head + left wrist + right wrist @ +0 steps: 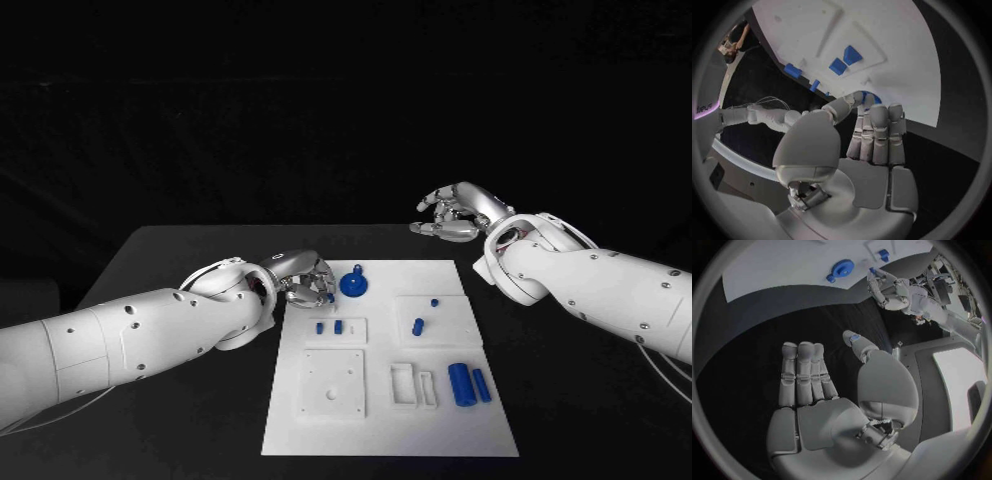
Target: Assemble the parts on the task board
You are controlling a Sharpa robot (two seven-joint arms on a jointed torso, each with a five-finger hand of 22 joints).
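Note:
The white task board (389, 425) lies in the middle of the black table. A round blue part (355, 284) with a small knob sits at the board's far edge, a little left of centre. My left hand (303, 281) hovers just left of it, fingers curled, thumb bent toward them (873, 135), pinching a small blue piece; a blue rim (869, 95) peeks out beyond the fingertips. From the right wrist, a gap separates the round part (841, 267) from the left hand (887, 287). My right hand (454, 214) hangs over the table beyond the board's far right corner, holding nothing (811, 385).
Two short blue pieces (329, 327) stand on a small raised plate, two more (417, 325) (434, 301) sit further right, and two blue cylinders (469, 384) lie near the right edge. A square white plate (333, 382) and white slots (413, 385) occupy the near half.

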